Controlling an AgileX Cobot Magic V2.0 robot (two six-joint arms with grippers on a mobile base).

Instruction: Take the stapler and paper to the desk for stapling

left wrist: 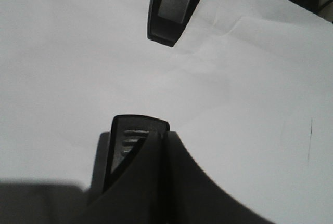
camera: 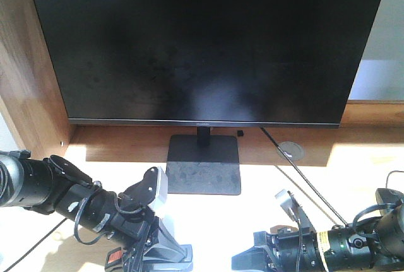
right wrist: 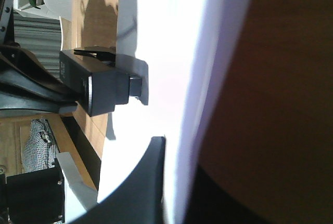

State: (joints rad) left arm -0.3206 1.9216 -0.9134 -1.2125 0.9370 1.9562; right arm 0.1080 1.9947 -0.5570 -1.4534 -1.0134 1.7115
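Note:
The white paper [left wrist: 78,52] fills the left wrist view, lying flat with a crease near its far edge. My left gripper [left wrist: 156,126] hovers low over the sheet, its two fingers still apart with only paper seen between them. My right gripper [right wrist: 171,146] faces it and is shut on the paper's [right wrist: 171,52] edge; its upper finger [left wrist: 169,11] rests on top of the sheet. In the front view both grippers, left [camera: 186,250] and right [camera: 245,259], sit low over the desk [camera: 353,158]. A red patch [camera: 115,258] shows under my left arm; whether it is the stapler I cannot tell.
A large black monitor [camera: 202,45] on a square stand [camera: 205,171] stands just behind the grippers. A wooden side panel [camera: 25,82] rises on the left. A black cable [camera: 306,180] runs from a round grommet [camera: 292,151] toward my right arm.

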